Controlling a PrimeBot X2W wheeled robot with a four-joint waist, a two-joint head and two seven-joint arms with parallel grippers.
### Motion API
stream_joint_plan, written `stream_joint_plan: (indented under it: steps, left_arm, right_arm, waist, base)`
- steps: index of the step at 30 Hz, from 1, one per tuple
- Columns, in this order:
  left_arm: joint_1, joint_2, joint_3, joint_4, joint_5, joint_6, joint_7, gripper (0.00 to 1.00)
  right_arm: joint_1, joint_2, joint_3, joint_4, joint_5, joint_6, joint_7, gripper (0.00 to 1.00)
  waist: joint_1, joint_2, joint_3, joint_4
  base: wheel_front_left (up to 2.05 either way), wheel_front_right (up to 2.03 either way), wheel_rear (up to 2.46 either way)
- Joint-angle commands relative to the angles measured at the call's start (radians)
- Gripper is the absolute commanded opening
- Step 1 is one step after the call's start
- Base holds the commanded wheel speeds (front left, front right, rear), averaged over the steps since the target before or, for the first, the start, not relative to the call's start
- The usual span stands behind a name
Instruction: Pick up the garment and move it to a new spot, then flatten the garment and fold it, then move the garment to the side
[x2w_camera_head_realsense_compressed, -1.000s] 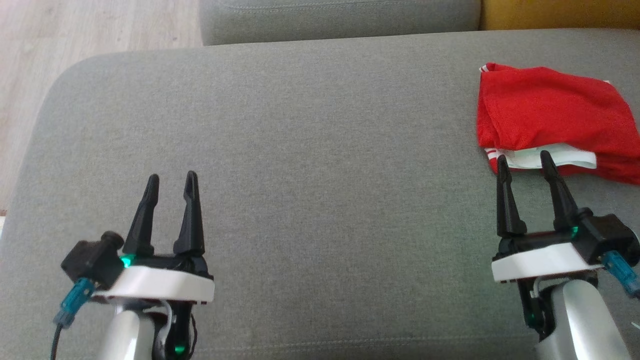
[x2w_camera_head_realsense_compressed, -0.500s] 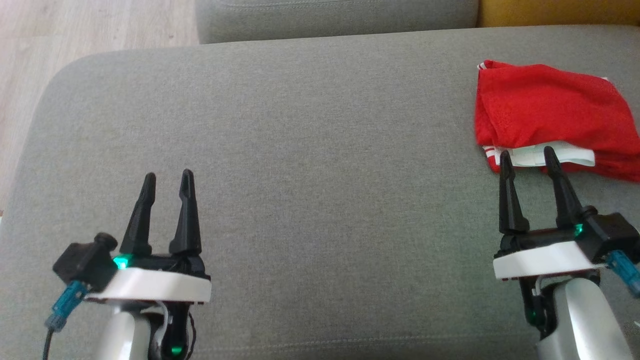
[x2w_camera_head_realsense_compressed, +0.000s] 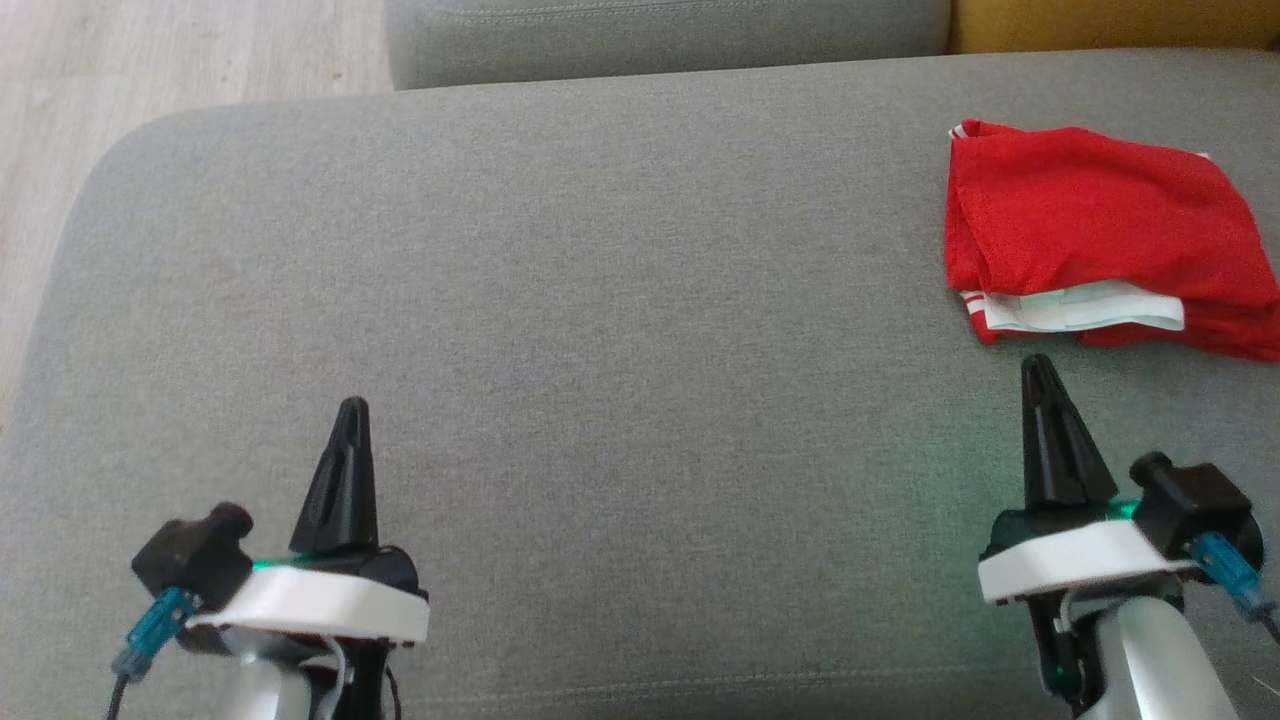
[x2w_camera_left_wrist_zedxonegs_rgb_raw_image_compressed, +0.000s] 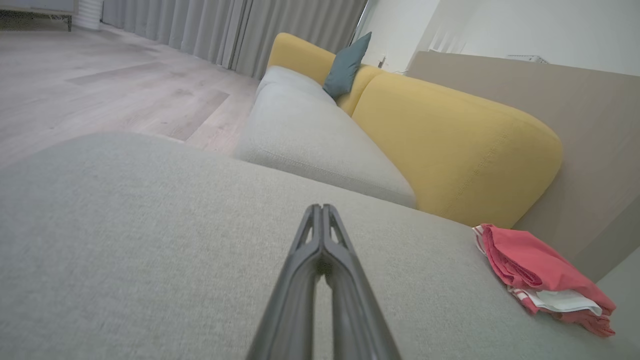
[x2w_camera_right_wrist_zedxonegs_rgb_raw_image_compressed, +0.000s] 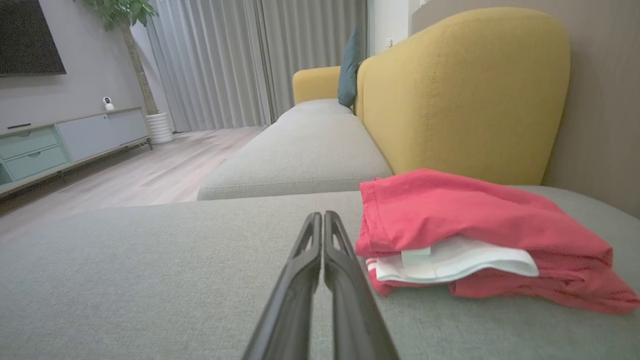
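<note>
The garment (x2w_camera_head_realsense_compressed: 1095, 230) is a red folded piece with a white lining edge, lying at the far right of the grey cushion (x2w_camera_head_realsense_compressed: 600, 300). It also lies at the right of the left wrist view (x2w_camera_left_wrist_zedxonegs_rgb_raw_image_compressed: 540, 272) and close ahead in the right wrist view (x2w_camera_right_wrist_zedxonegs_rgb_raw_image_compressed: 480, 235). My right gripper (x2w_camera_head_realsense_compressed: 1037, 365) is shut with nothing in it, just short of the garment's near edge. My left gripper (x2w_camera_head_realsense_compressed: 352, 405) is shut and empty at the lower left, far from the garment. Closed fingertips meet in both wrist views (x2w_camera_left_wrist_zedxonegs_rgb_raw_image_compressed: 320, 207) (x2w_camera_right_wrist_zedxonegs_rgb_raw_image_compressed: 320, 215).
A second grey cushion (x2w_camera_head_realsense_compressed: 665, 35) lies beyond the far edge, with a yellow backrest (x2w_camera_right_wrist_zedxonegs_rgb_raw_image_compressed: 460, 90) behind the garment. Wooden floor (x2w_camera_head_realsense_compressed: 150, 60) is off the cushion's left side. A low cabinet (x2w_camera_right_wrist_zedxonegs_rgb_raw_image_compressed: 60, 142) stands across the room.
Both grippers have shut from open and drawn back toward me. The right fingertips, which overlapped the garment's near edge, now sit clear of it. The garment has not moved.
</note>
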Motion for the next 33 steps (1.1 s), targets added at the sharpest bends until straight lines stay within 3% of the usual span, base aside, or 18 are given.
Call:
stream_joint_plan:
  steps: [1,33]
  left_arm:
    - [-0.023,0.005,0.006,-0.028,-0.03,-0.001,0.007,0.0]
    - [-0.043,0.022,0.047,0.018,-0.356,-0.015,0.088,0.0]
  right_arm:
    - [-0.021,-0.003,0.0,-0.031,0.039,0.0,0.004,0.0]
    - [-0.018,-0.017,-0.013,-0.021,0.444,0.001,0.084,0.0]
  waist:
    - [0.0,0.0,-0.001,0.001]
    - [0.0,0.0,-0.023,0.006]
  base:
    - [0.0,0.0,0.0]
    - [0.0,0.0,0.0]
